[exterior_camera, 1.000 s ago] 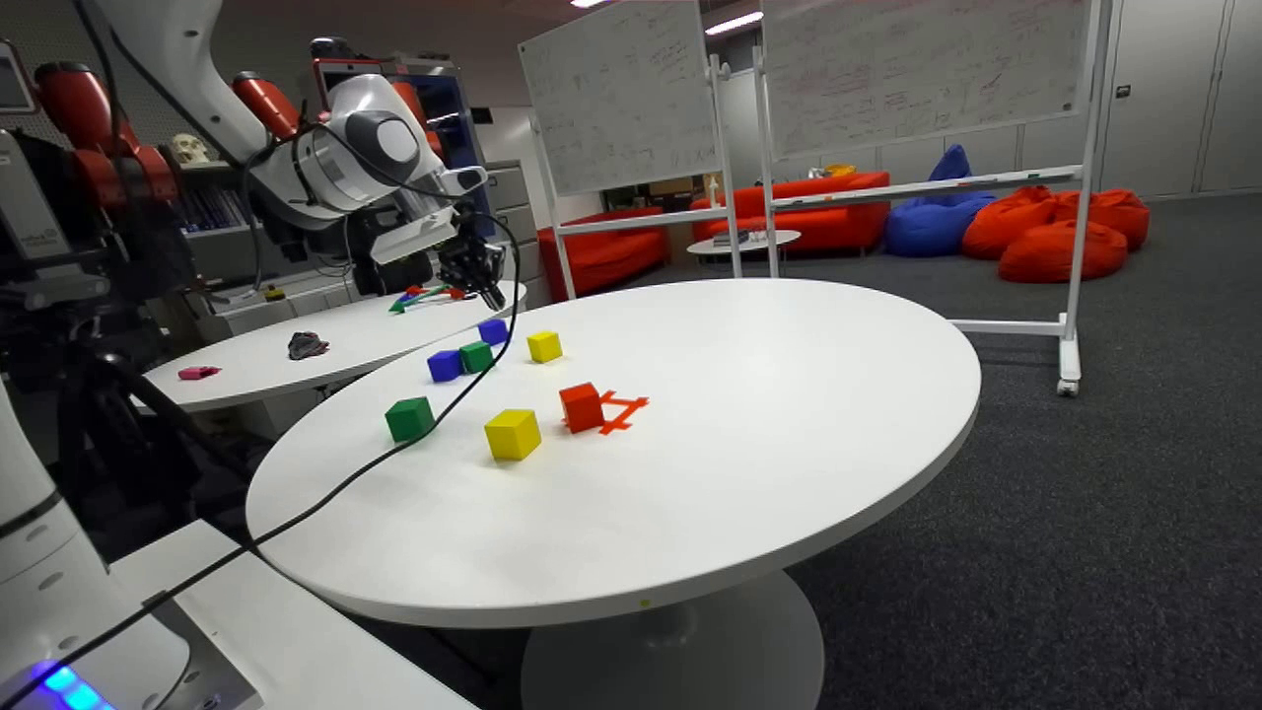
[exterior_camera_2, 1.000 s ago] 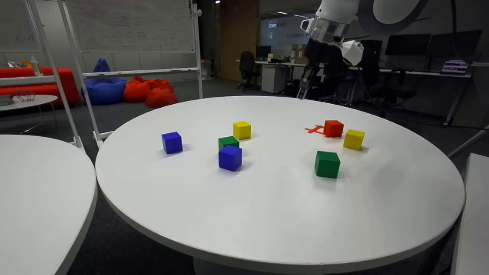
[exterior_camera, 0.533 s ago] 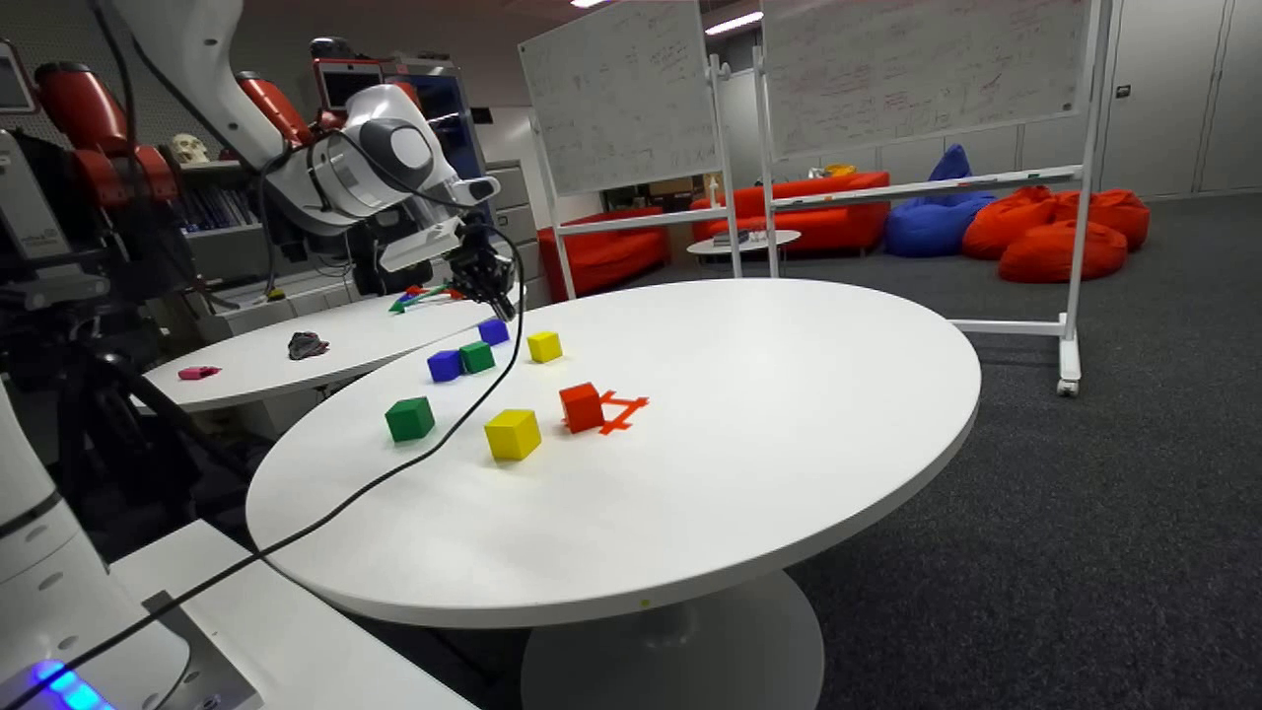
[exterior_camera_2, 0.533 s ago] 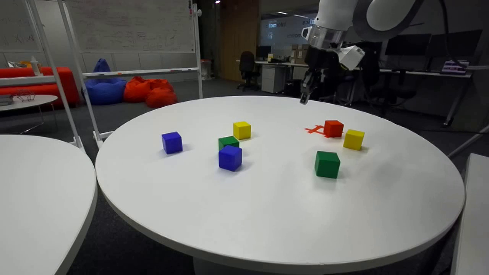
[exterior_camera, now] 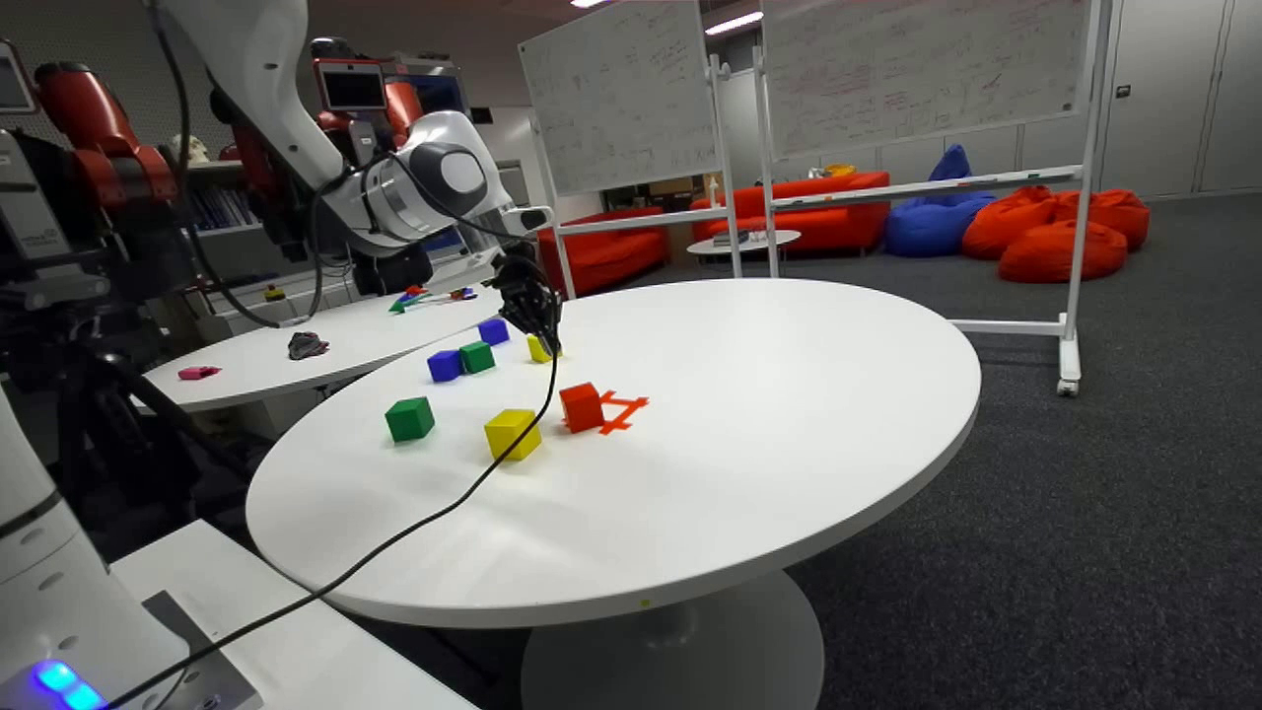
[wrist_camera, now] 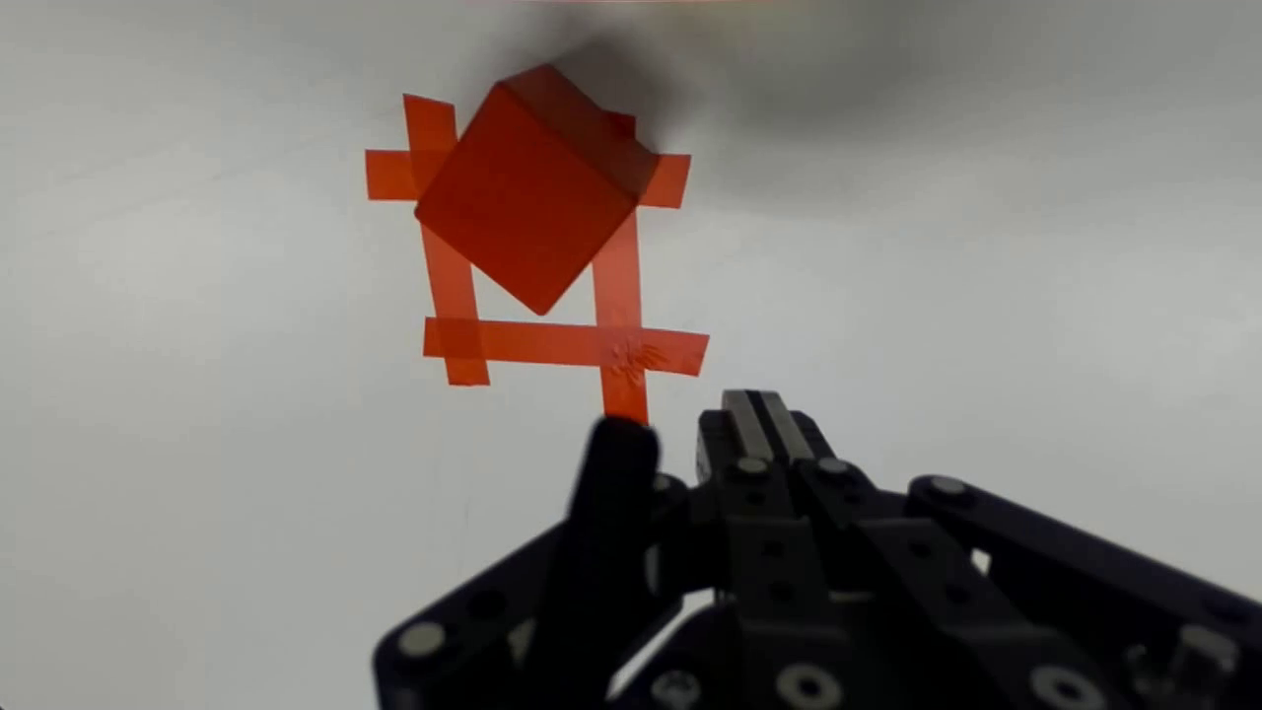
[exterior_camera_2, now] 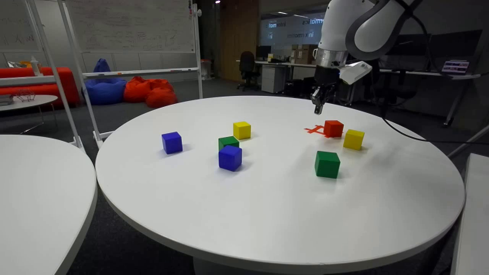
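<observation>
One round worktop (exterior_camera_2: 275, 225), white, smooth, thick-edged; its load runs near to far in an exterior view. Green cube (exterior_camera_2: 327, 164), right: flat on a face, hence steady. Blue cube (exterior_camera_2: 230, 157), left of it, partly masking a second green cube (exterior_camera_2: 228, 141); contact uncertain. Second blue cube (exterior_camera_2: 172, 142), left, standing alone. Yellow cube (exterior_camera_2: 353, 139), right; second yellow cube (exterior_camera_2: 242, 130), left of centre. Red cube (exterior_camera_2: 333, 128): askew over the right end of the tape (wrist_camera: 537, 342), apart from both yellow cubes; edges crisp, faces plain. Tape: orange-red, four crossed strips, apparently laid to frame a small square; darker where doubled, wrinkled at one corner. Pincer (wrist_camera: 755, 399), closed and empty, over the worktop near the red cube, touching no cube: grey pads (wrist_camera: 746, 424) pressed together, nothing between. Far left: bags (exterior_camera_2: 161, 97), red and blue, soft, slumped.
</observation>
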### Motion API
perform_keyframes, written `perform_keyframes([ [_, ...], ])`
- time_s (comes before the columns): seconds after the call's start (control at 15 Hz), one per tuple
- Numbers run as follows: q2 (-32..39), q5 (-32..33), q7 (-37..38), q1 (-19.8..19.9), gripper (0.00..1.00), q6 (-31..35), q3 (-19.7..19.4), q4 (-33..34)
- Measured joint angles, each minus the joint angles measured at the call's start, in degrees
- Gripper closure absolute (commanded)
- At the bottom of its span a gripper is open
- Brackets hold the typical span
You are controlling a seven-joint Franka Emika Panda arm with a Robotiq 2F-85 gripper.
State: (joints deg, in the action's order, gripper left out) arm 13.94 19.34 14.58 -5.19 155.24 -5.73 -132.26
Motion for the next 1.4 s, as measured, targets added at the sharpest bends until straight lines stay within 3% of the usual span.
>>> perform_keyframes([
  [0.53, 1.55, -0.21, 5.04, 0.23, 1.00, -2.86, -3.44, 0.19],
  [1.4, 2.19, -0.75, 8.41, 0.79, 1.00, -4.73, -3.98, 0.29],
])
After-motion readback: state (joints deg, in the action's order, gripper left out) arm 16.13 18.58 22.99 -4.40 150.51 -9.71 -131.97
